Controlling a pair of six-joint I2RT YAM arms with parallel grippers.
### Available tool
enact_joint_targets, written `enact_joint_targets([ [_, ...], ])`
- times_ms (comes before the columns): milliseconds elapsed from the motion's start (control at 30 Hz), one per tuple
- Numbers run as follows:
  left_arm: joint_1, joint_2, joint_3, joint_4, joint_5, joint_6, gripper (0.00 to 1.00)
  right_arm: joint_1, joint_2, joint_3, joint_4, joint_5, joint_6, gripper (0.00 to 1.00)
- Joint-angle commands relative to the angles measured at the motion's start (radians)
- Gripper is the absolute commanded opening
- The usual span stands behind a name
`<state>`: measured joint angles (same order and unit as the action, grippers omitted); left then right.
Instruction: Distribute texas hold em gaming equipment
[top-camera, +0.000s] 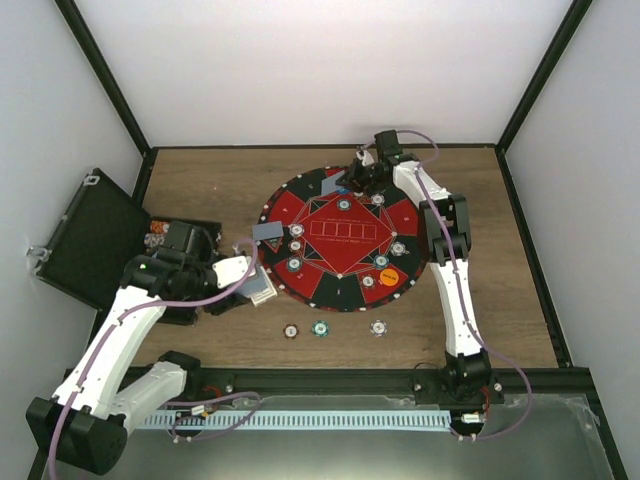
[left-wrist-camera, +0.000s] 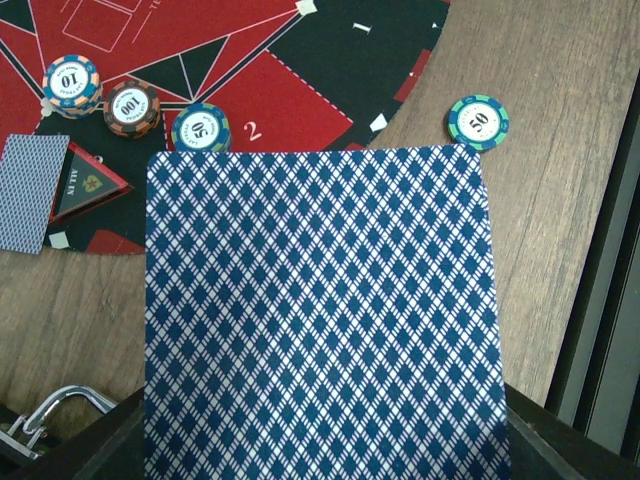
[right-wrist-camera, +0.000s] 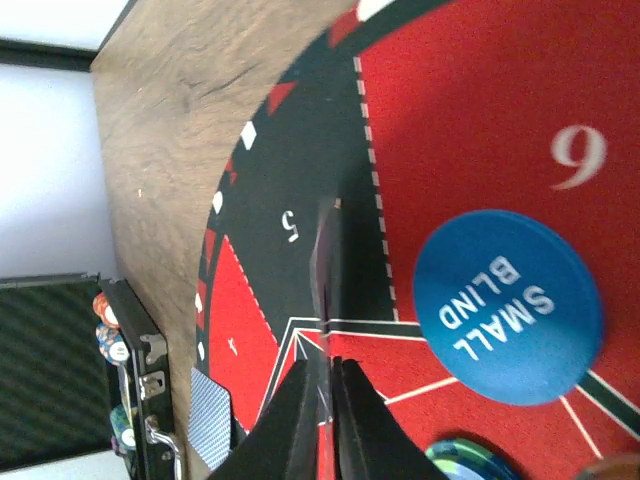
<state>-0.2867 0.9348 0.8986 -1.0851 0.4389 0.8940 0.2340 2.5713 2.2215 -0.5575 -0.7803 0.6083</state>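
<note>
A deck of cards and a single card are held: the left claw (top-camera: 252, 278) is clamped on a blue-backed deck (left-wrist-camera: 320, 310) sticking out before it above the worktop (left-wrist-camera: 560, 90), the right claw (right-wrist-camera: 322, 372) pinches a thin card (right-wrist-camera: 325, 255) edge-on, with a blue disc (right-wrist-camera: 507, 305) just beside its tips.

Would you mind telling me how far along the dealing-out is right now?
Done: chips sit at several seats on the mat, with the blue disc, the orange disc and one dealt card. In hand: the left claw grips a deck of patterned cards; the right claw pinches an edge-on card. Left: three loose chips on the wood, probably more cards.
</note>
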Motion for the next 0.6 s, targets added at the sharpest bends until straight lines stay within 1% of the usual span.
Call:
enact_joint_targets([
  [0,0.001,0.005,0.04,-0.005,0.033,0.01,0.04,-0.017,0.004,0.051,-0.05,0.037,-0.042,0.11],
  [67,0.001,0.01,0.044,-0.006,0.036,0.007,0.04,-0.018,-0.004,0.053,-0.055,0.044,-0.051,0.2],
  [100,0.001,0.011,0.046,-0.007,0.038,0.005,0.04,-0.019,-0.01,0.057,-0.057,0.05,-0.057,0.26],
  [200,0.002,0.009,0.047,-0.01,0.037,0.003,0.04,-0.024,-0.037,0.069,-0.068,0.078,-0.066,0.33],
  [267,0.001,0.007,0.047,-0.01,0.038,0.001,0.04,-0.032,-0.054,0.083,-0.077,0.092,-0.073,0.45],
  [300,0.001,0.006,0.048,-0.011,0.038,0.0,0.04,-0.034,-0.061,0.089,-0.085,0.102,-0.076,0.49],
  [467,0.001,0.001,0.048,-0.012,0.04,-0.006,0.04,-0.056,-0.097,0.098,-0.125,0.149,-0.09,0.59],
  [567,0.002,-0.002,0.045,-0.013,0.04,-0.006,0.04,-0.067,-0.154,0.096,-0.142,0.168,-0.099,0.6],
])
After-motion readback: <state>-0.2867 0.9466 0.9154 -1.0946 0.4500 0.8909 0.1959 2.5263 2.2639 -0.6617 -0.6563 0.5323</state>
